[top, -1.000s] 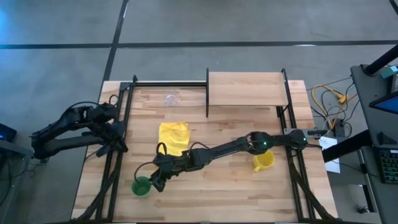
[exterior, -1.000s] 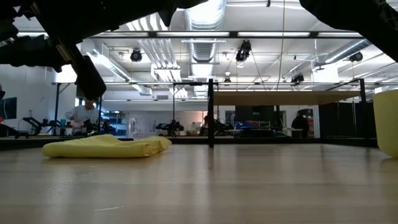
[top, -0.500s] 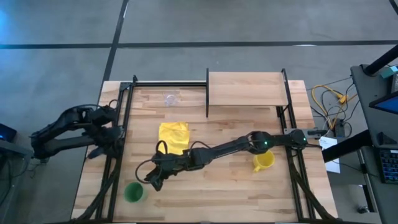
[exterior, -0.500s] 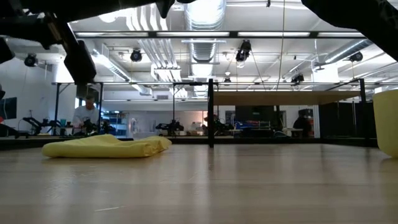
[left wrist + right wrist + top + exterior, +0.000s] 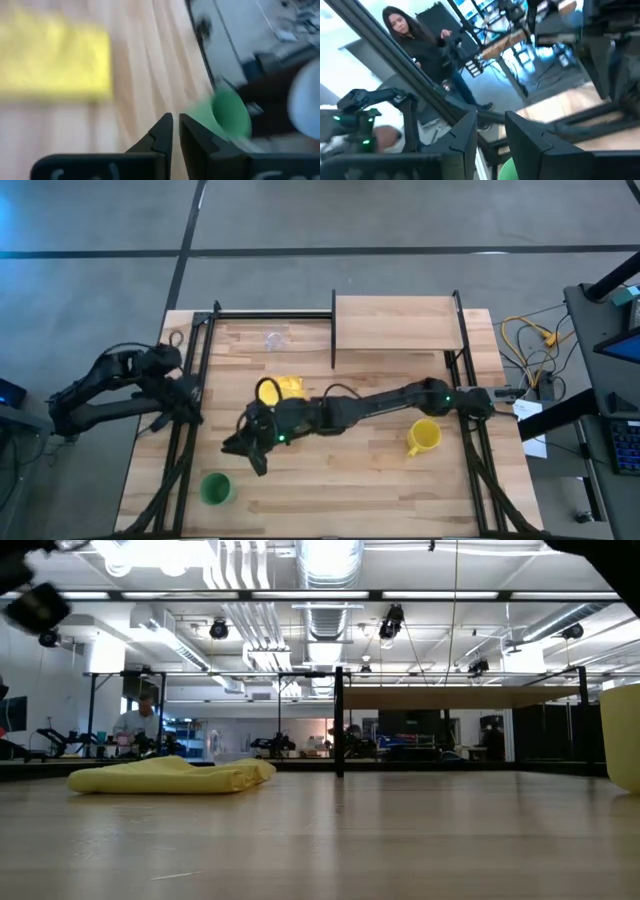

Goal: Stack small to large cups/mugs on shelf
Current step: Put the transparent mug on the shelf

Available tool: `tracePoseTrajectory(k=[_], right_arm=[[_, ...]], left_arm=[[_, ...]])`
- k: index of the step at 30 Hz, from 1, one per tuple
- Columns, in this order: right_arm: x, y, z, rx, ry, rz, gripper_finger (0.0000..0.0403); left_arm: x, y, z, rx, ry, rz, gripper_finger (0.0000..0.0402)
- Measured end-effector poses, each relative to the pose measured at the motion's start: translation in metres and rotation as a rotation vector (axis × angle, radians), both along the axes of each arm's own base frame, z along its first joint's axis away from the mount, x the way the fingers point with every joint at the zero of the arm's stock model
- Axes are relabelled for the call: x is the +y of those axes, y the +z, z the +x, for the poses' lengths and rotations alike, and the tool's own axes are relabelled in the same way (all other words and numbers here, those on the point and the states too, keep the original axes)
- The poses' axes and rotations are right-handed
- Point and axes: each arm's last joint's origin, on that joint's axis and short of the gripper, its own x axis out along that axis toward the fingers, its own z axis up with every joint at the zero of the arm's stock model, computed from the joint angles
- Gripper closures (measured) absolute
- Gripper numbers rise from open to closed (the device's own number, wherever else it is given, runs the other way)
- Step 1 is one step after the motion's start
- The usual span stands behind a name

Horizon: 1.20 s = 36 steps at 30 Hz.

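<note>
Green cup (image 5: 214,488) stands alone at the near left of the surface (image 5: 340,480), upright, free of both claws. Right claw (image 5: 245,448) hangs just beyond it, fingers apart, nothing between them. Yellow mug (image 5: 423,437) sits near right. Cloth (image 5: 281,388) lies mid-surface. Left claw (image 5: 174,131) at the left edge, fingers nearly together, empty. Clear cup (image 5: 274,339) far left, beside the bare shelf (image 5: 397,323).

Right end effector (image 5: 247,448) parted, empty
</note>
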Motion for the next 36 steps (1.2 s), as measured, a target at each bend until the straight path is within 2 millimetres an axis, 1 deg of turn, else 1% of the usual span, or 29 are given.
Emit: tracePoseTrajectory(k=[2,4,7,10,13,15,16,18,19,23,25,28,31,33,36], right_arm=[[-0.005,0.012,-0.005,-0.02,-0.025,-0.023,0.0307],[-0.01,0.022,-0.011,-0.021,-0.058,-0.04,0.0307],[-0.016,0.029,-0.017,0.018,-0.088,-0.054,0.0307],[-0.017,0.028,-0.021,0.081,-0.094,-0.071,0.0308],[-0.018,0.023,-0.023,0.15,-0.111,-0.085,0.0307],[-0.018,0.02,-0.024,0.184,-0.111,-0.092,0.0307],[-0.018,0.019,-0.025,0.199,-0.112,-0.091,0.0307],[-0.019,0.017,-0.026,0.226,-0.117,-0.075,0.0307],[-0.019,0.016,-0.026,0.239,-0.119,-0.07,0.0307],[-0.019,0.016,-0.027,0.253,-0.119,-0.075,0.0307],[-0.019,0.018,-0.028,0.251,-0.117,-0.084,0.0307],[-0.022,0.021,-0.03,0.241,-0.131,-0.1,0.0307],[-0.028,0.026,-0.031,0.228,-0.17,-0.113,0.0307],[-0.034,0.033,-0.034,0.216,-0.188,-0.11,0.0307],[-0.04,0.041,-0.037,0.196,-0.214,-0.106,0.0307]], left_arm=[[0.003,0.015,0.008,-0.12,0.013,0.06,0.0392],[0.006,0.036,0.012,-0.198,0.045,0.132,0.0399],[0.01,0.074,0.012,-0.265,0.116,0.286,0.04],[0.013,0.117,0.007,-0.324,0.223,0.479,0.04],[0.017,0.158,-0.002,-0.363,0.4,0.663,0.04],[0.018,0.18,-0.007,-0.38,0.501,0.732,0.04],[0.018,0.188,-0.009,-0.385,0.515,0.743,0.04],[0.016,0.195,-0.014,-0.353,0.503,0.742,0.0401],[0.015,0.195,-0.018,-0.313,0.487,0.735,0.0401],[0.011,0.179,-0.026,-0.066,0.412,0.672,0.0401],[0.012,0.173,-0.024,-0.004,0.398,0.653,0.0401],[0.014,0.175,-0.02,-0.066,0.447,0.689,0.0401],[0.022,0.189,-0.011,-0.186,0.585,0.823,0.0402],[0.028,0.199,0.0,-0.256,0.646,0.911,0.0402],[0.036,0.212,0.022,-0.356,0.69,0.954,0.0402]])
